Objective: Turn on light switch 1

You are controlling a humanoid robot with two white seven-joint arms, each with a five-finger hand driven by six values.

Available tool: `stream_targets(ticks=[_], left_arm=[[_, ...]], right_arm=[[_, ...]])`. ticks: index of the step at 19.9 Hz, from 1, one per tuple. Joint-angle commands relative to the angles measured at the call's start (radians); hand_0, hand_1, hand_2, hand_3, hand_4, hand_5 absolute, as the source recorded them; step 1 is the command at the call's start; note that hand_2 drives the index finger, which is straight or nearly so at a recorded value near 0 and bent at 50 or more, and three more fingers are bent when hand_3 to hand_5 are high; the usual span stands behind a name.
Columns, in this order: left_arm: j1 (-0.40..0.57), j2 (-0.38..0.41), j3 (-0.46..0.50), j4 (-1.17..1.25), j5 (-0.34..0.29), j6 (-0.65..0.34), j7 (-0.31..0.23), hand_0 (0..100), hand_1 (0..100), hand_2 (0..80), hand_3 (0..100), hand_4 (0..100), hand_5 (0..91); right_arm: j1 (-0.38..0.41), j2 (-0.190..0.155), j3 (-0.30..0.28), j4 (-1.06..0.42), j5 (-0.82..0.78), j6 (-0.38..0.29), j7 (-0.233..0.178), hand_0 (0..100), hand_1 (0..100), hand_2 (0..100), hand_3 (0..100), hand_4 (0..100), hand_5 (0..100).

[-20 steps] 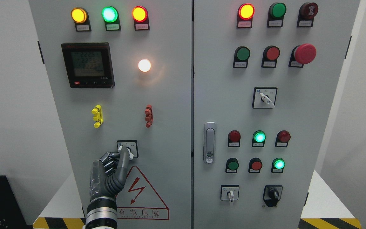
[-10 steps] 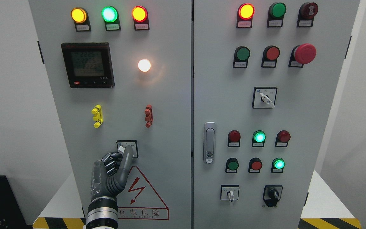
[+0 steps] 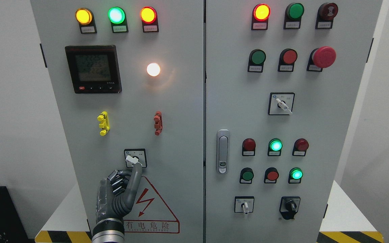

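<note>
A small rotary switch (image 3: 134, 158) with a white lever sits on a white plate low on the left cabinet door (image 3: 181, 111). Its lever is tilted, pointing down to the right. A round white lamp (image 3: 153, 69) above it glows. My left hand (image 3: 127, 177) comes up from the bottom left. Its index fingertip (image 3: 137, 167) is stretched up, at the lower end of the switch's lever. The other fingers are curled and hold nothing. The right hand is out of view.
A digital meter (image 3: 93, 69), a yellow clip (image 3: 103, 123) and a red clip (image 3: 158, 123) are above the switch. A red warning triangle (image 3: 154, 206) is below it. The right door carries a handle (image 3: 222, 151), push buttons, selector switches and a red emergency stop (image 3: 324, 56).
My left hand has dropped a little. The index fingertip moved down to the lower end of the switch lever, so more of the white lever shows.
</note>
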Motion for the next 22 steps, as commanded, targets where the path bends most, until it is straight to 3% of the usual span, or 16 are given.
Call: stream_targets(ticks=[1,4,7,10,12,14,16,17,18,20,21,22], left_arm=[[0.160,0.024,0.010,-0.021,-0.003,-0.164,-0.026,9,40,59.2,100,96,87.7],[0.308,0.044,0.037,-0.013,0.000,-0.338,-0.043,8,37,58.2,99,97,87.5],[0.501,0.084,0.100,0.062,0.005,-0.591,-0.160,7,35,56.7,99,99,86.9],[0.598,0.130,0.154,0.293,0.037,-0.864,-0.200,8,30,48.1,95,99,85.9],[0.627,0.148,0.176,0.497,0.039,-0.998,-0.229,9,28,40.6,86,97,82.1],[0.629,0.150,0.185,0.751,0.036,-1.124,-0.263,9,25,32.2,77,91,69.0],[0.630,0.152,0.188,0.974,0.037,-1.207,-0.331,9,23,24.8,66,81,57.1],[0.632,0.152,0.188,1.086,0.039,-1.235,-0.373,9,22,20.0,55,73,44.6],[0.630,0.152,0.186,1.210,0.039,-1.265,-0.408,9,21,13.3,42,58,22.1],[0.621,0.152,0.185,1.452,0.039,-1.333,-0.465,9,20,3.7,26,39,0.0],[0.618,0.152,0.180,1.557,0.039,-1.362,-0.479,9,19,0.0,17,31,0.0],[0.616,0.150,0.176,1.646,0.036,-1.389,-0.484,9,18,0.0,16,29,0.0]], right_arm=[[0.000,0.000,0.000,0.000,0.000,0.000,-0.001,31,0,0,0,0,0],[0.000,0.000,0.000,0.000,0.000,0.000,-0.001,31,0,0,0,0,0],[0.000,0.000,0.000,0.000,0.000,0.000,-0.001,31,0,0,0,0,0],[0.000,0.000,0.000,0.000,0.000,0.000,-0.001,31,0,0,0,0,0],[0.000,0.000,0.000,0.000,0.000,0.000,-0.001,31,0,0,0,0,0],[0.000,0.000,0.000,0.000,0.000,0.000,-0.001,31,0,0,0,0,0],[0.000,0.000,0.000,0.000,0.000,0.000,-0.001,31,0,0,0,0,0],[0.000,0.000,0.000,0.000,0.000,0.000,-0.001,31,0,0,0,0,0],[0.000,0.000,0.000,0.000,0.000,0.000,-0.001,31,0,0,0,0,0],[0.000,0.000,0.000,0.000,0.000,0.000,-0.001,31,0,0,0,0,0],[-0.001,0.000,0.000,0.000,0.000,0.000,-0.001,31,0,0,0,0,0],[0.000,0.000,0.000,0.000,0.000,0.000,-0.001,31,0,0,0,0,0]])
